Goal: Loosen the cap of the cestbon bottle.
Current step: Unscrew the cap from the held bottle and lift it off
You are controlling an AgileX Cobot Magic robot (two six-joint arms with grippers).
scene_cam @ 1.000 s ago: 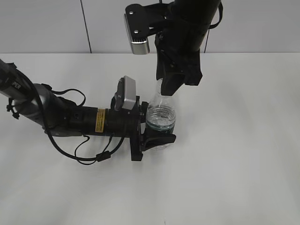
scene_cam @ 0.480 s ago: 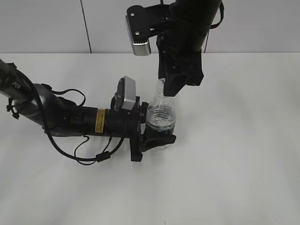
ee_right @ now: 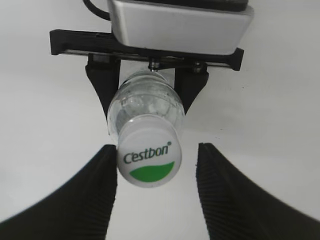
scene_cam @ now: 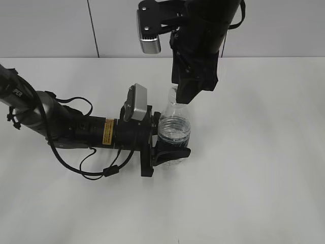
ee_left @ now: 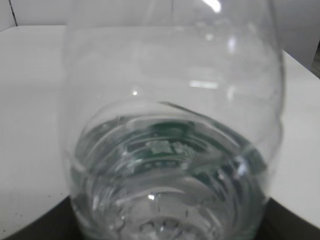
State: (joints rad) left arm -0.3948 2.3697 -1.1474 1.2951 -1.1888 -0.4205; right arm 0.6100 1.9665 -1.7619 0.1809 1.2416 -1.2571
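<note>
The cestbon bottle (scene_cam: 174, 129) stands upright on the white table (scene_cam: 264, 168), clear plastic with water in its lower part. My left gripper (scene_cam: 170, 137) reaches in from the left and is shut on its body, black fingers (scene_cam: 172, 152) on either side. In the left wrist view the bottle (ee_left: 170, 125) fills the frame. In the right wrist view, looking straight down, the white cap (ee_right: 149, 160) with its green half-circle sits between my right gripper's (ee_right: 156, 147) fingers. That gripper is open: its left finger (ee_right: 102, 180) is close beside the cap and the right finger stands well apart.
The left arm (scene_cam: 61, 124) lies across the table's left side with loose black cables (scene_cam: 96, 170). The right arm (scene_cam: 203, 30) comes down from above the bottle, in front of a pale wall (scene_cam: 51, 25) at the table's far edge.
My right gripper has lifted a little and its jaws have spread apart from the cap. The left gripper and the bottle have not moved.
</note>
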